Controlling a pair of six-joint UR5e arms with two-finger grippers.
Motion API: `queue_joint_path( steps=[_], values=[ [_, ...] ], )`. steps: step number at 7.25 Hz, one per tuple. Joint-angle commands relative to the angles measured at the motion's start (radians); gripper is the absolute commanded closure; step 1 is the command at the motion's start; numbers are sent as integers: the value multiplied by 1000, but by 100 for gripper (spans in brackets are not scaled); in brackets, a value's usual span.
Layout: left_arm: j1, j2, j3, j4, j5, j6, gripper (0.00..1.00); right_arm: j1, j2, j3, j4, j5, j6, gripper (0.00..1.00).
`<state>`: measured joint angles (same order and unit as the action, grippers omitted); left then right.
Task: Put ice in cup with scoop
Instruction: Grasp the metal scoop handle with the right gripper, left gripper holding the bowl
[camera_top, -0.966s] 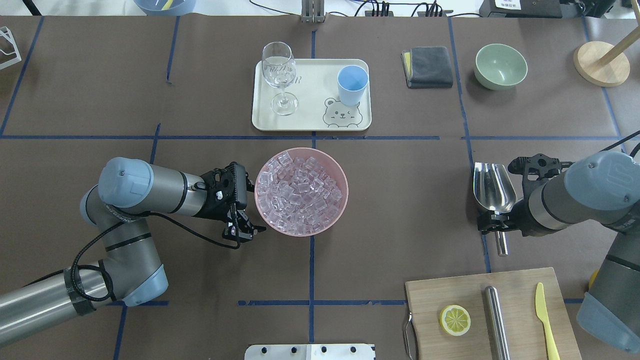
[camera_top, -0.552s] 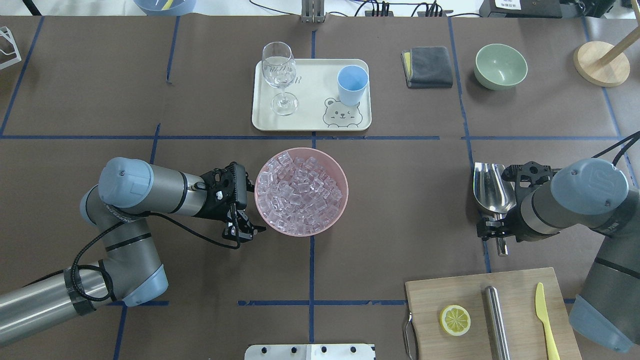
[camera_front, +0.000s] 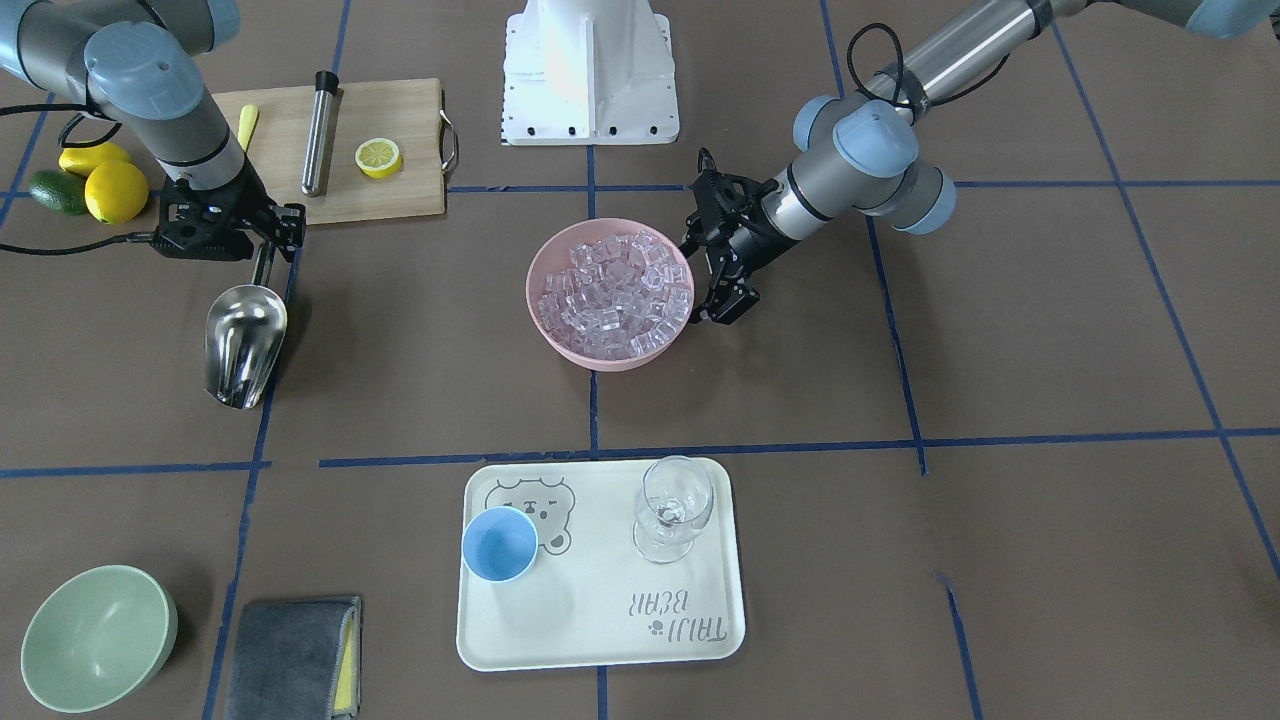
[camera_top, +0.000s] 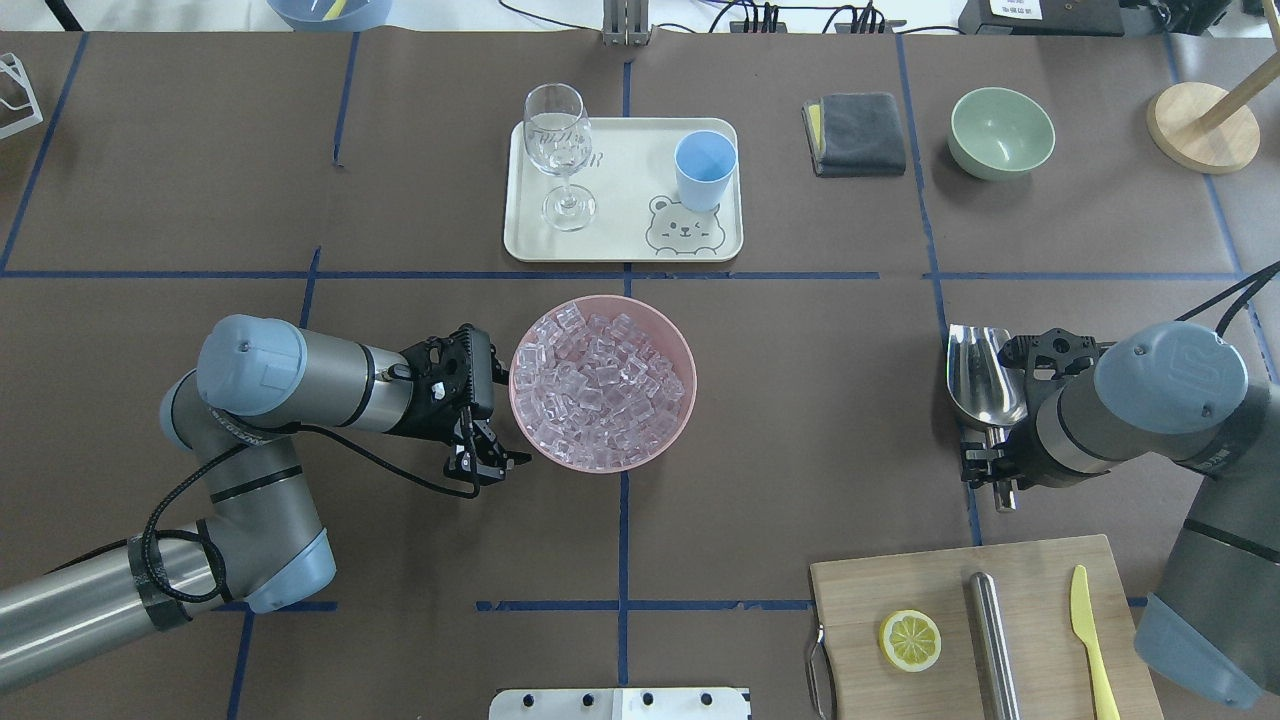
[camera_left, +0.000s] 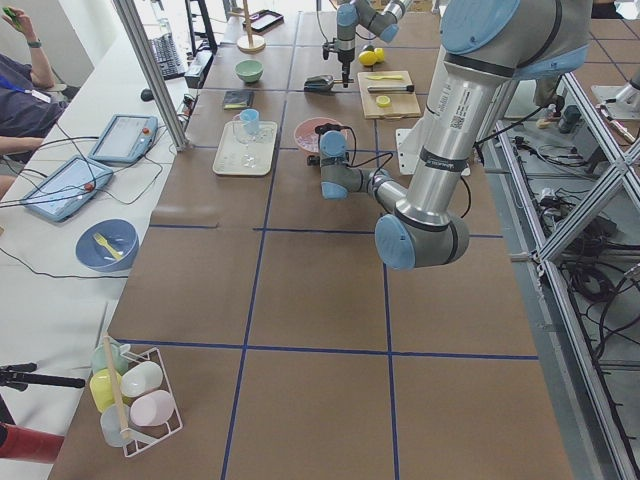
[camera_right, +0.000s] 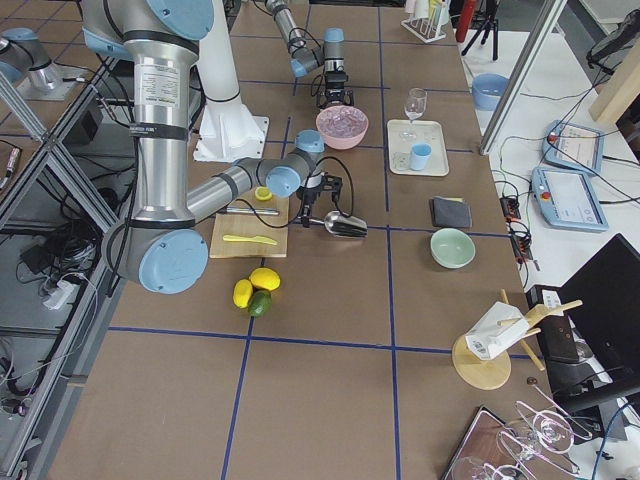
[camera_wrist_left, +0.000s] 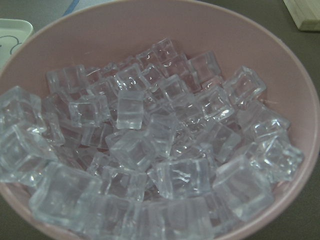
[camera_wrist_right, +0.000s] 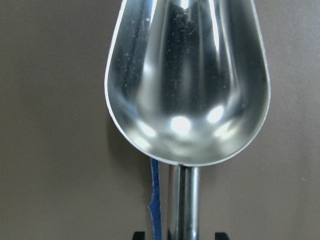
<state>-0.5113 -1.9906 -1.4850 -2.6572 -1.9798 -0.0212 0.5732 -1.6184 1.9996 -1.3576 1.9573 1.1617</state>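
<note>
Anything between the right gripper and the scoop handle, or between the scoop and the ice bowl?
Nothing visible. The right gripper straddles the scoop handle, fingers open either side of it. Only table surface lies between the scoop and the pink bowl of ice.

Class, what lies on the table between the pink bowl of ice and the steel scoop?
Nothing. In the overhead view, the stretch between the pink bowl and the scoop is bare brown table covering.
</note>
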Motion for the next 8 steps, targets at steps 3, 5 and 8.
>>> queue_joint_path(
  steps=[3, 5, 8],
  values=[
    [-1, 0, 0, -1, -1, 0, 0, -12, 0, -1, 0, -3, 1, 96],
    [-1, 0, 0, -1, -1, 0, 0, -9, 3, 10, -1, 5, -10, 100],
    [-1, 1, 0, -1, -1, -2, 0, 5, 3, 80, -11, 0, -13, 100]
  ],
)
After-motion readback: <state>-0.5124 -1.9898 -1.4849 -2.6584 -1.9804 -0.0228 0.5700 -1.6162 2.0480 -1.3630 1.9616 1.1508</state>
